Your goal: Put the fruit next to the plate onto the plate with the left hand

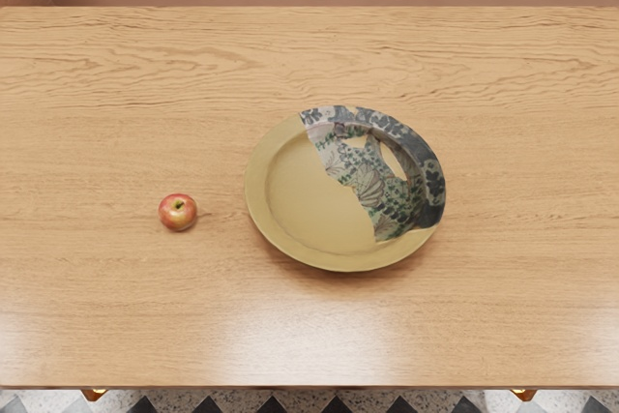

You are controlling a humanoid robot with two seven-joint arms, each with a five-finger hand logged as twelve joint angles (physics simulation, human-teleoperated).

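Note:
A small red apple [178, 211] with a yellowish patch sits upright on the wooden table, a short way left of the plate. The plate [290, 191] is wide and olive-yellow, with a grey-green leafy pattern across its right part, and nothing lies in it. A strip of bare wood separates apple and plate rim. Neither hand nor arm shows anywhere in the head view.
The wooden table [309, 65] fills the view, its front edge near the bottom and a wall behind its far edge. Checkered floor shows below the front edge.

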